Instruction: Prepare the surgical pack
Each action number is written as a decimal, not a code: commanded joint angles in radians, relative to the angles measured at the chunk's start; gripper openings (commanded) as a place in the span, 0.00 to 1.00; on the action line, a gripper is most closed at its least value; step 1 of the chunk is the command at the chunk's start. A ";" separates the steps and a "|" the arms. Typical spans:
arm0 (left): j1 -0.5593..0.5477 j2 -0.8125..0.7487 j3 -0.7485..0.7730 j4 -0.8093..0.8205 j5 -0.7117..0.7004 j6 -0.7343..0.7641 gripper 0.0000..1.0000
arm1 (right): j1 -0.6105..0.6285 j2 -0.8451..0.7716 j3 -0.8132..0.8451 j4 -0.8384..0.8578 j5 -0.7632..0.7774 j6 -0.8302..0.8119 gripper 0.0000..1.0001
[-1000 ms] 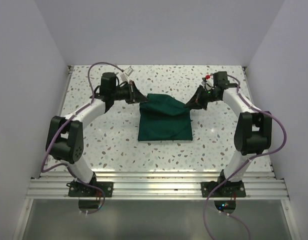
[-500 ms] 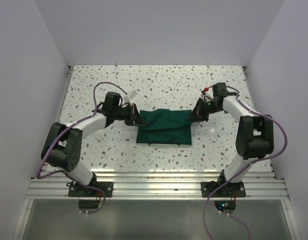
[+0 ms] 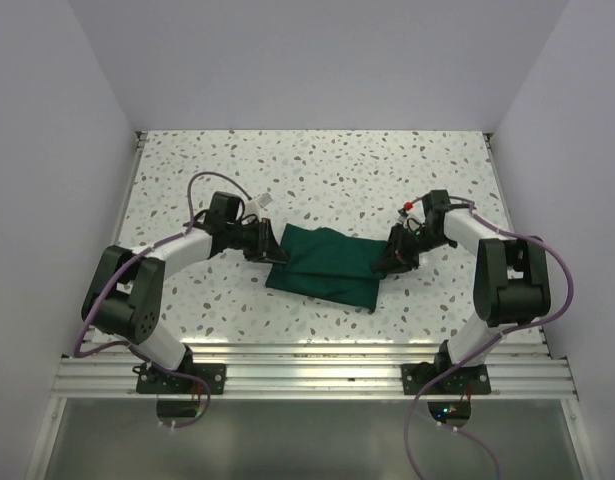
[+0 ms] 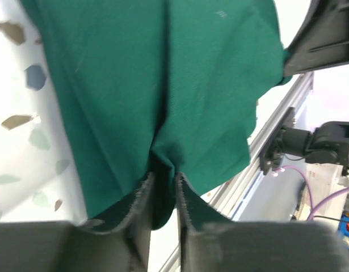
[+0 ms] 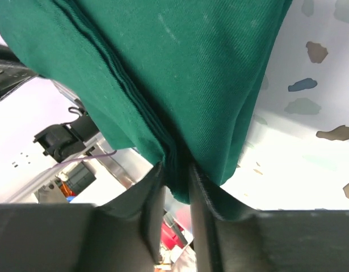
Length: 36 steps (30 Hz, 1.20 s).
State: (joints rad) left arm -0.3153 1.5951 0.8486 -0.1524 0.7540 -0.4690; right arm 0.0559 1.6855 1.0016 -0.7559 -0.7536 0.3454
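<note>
We find the left gripper (image 4: 163,177) and right gripper (image 5: 177,169) each narrow, pinching opposite ends of the dark green folded cloth drape (image 3: 327,262) lying on the speckled worktop (image 3: 317,170).

No text, label, brand, number or sign can be read in any view. The small white tag (image 3: 264,203) at the wrist of the left arm (image 3: 177,246) is too small to show any print. The dark green cloth drape (image 3: 325,263) shows no readable marking in the top view or in either wrist view.
</note>
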 commanded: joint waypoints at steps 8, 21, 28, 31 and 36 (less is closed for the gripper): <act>0.019 -0.174 0.069 -0.133 -0.127 0.139 0.44 | 0.022 -0.093 0.055 -0.051 -0.023 -0.051 0.46; 0.054 -0.211 0.115 -0.124 -0.171 0.084 0.44 | 0.094 0.341 0.626 -0.080 0.040 -0.098 0.71; 0.071 -0.248 0.070 -0.127 -0.150 0.072 0.43 | 0.157 0.431 0.651 -0.045 0.037 -0.094 0.68; 0.081 -0.262 0.041 -0.115 -0.134 0.066 0.43 | 0.174 0.445 0.652 -0.051 0.001 -0.098 0.66; 0.091 -0.268 0.020 -0.105 -0.119 0.058 0.43 | 0.203 0.434 0.634 -0.048 -0.015 -0.098 0.63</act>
State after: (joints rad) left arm -0.2359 1.3602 0.8776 -0.2783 0.6048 -0.4011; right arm 0.2443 2.1494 1.6329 -0.8005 -0.7288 0.2630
